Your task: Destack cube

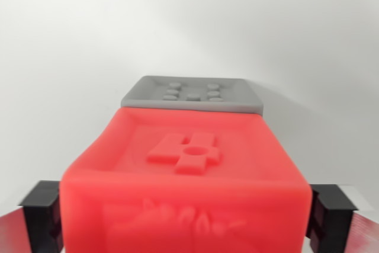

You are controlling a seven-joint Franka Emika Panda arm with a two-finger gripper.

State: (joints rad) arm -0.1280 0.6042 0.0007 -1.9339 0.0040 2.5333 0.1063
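Observation:
A red cube [189, 170] with a raised "4" on its upper face fills the lower half of the wrist view. My gripper [186, 220] is shut on it, one black finger pad [41, 217] pressed against its left side and the other black finger pad [331, 217] against its right. Past the red cube's far edge lies a grey cube [192, 94] with raised studs on top. Its near part is hidden by the red cube, and I cannot tell whether the two touch.
A plain white surface [71, 57] spreads around both cubes. The grey cube casts a soft shadow [284, 108] to the wrist view's right.

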